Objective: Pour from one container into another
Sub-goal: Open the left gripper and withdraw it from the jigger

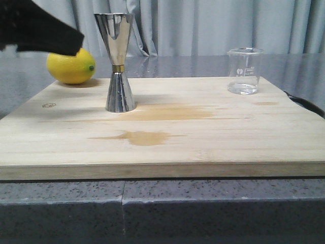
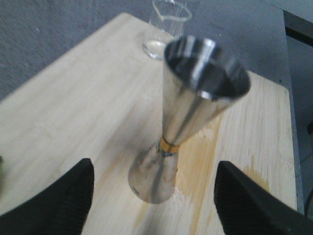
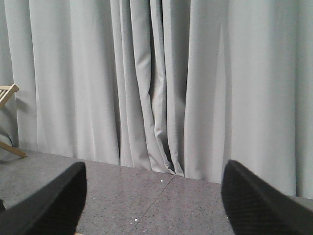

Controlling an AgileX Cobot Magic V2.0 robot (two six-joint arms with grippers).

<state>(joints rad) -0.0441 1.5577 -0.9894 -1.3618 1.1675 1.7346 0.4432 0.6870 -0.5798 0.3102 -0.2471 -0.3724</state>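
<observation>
Grey curtains hang behind a speckled grey table [image 1: 61, 203], and on it lies a pale wooden board [image 1: 167, 147] that carries everything for the pour. Taking the jigger [image 1: 118, 63] as the landmark: it stands upright on its narrow foot toward the board's left rear, wide mouth up, ready to receive. The beaker [image 1: 245, 71] stands well apart to its right, near the board's right rear corner, upright, with its lip clear of anything; whether it holds liquid I cannot tell. A lemon [image 1: 71, 66] sits behind and left of the jigger, on the board's rear left corner, out of the pouring path. Amber wet stains [image 1: 152, 124] spread on the wood just in front and to the right of the jigger's base, which suggests the board is there to catch spills.

The left claw [image 2: 154, 196] is released, its dark fingers [image 2: 58, 203] spread either side of the jigger without touching it, and is moving quickly. The right claw [image 3: 154, 203] is also released and grasps nothing; its camera sees only curtain and table, so it is away from the beaker. By my reading, the pour has not begun: the beaker is not yet picked up.
</observation>
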